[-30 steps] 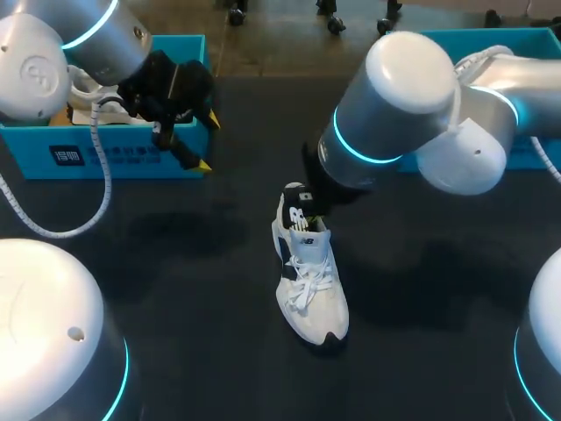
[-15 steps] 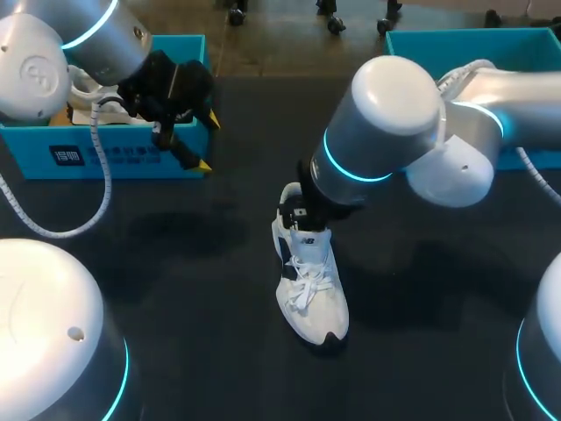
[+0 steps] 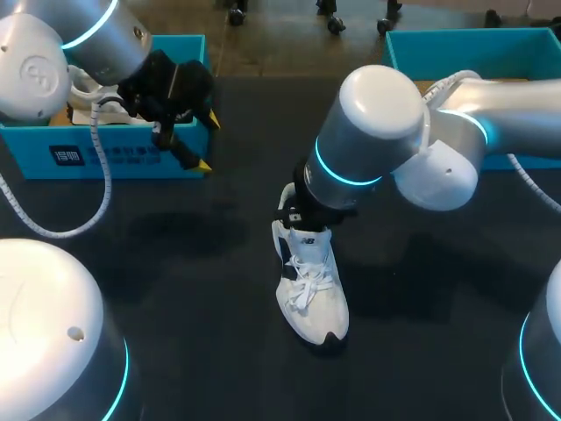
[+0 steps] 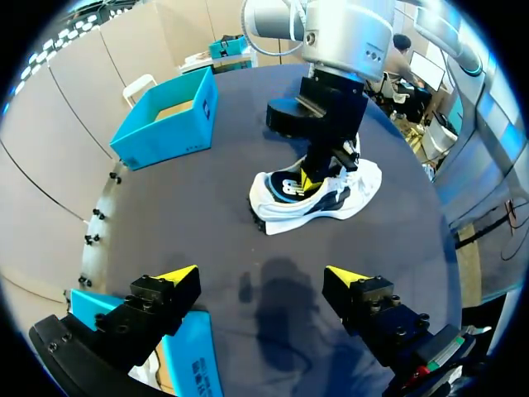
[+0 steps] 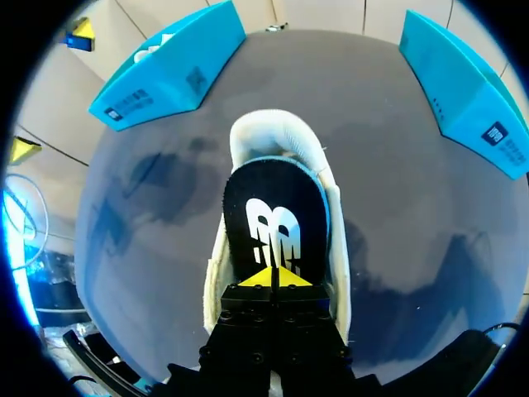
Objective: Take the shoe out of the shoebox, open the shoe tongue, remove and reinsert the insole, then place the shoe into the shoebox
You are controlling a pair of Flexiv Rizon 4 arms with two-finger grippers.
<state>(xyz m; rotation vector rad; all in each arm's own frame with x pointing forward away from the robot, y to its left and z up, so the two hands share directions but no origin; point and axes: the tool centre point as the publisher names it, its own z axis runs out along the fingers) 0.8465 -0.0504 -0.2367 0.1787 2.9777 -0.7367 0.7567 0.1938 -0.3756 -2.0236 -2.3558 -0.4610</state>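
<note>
The white sneaker [image 3: 311, 285] with dark trim stands upright at the table's middle, toe toward me. Its black insole [image 5: 271, 217] with a white logo lies slanted in the shoe's opening, inside the white heel collar [image 5: 277, 132]. My right gripper [image 5: 273, 278] is shut, its yellow tips together and touching the top of the insole. In the head view the right gripper [image 3: 298, 215] sits over the heel end, mostly hidden by the arm. My left gripper [image 3: 208, 143] hangs open and empty by the left shoebox [image 3: 131, 156], well clear of the sneaker [image 4: 318, 188].
The left blue shoebox holds white items [image 3: 83, 88]. A second blue shoebox [image 3: 473, 44] stands at the back right, partly behind my right arm; the left wrist view shows that box [image 4: 165, 120] open. White cables trail from both arms.
My right arm has swung left and lowered, bringing its gripper down onto the sneaker's heel end. The sneaker and the left arm have stayed put.
</note>
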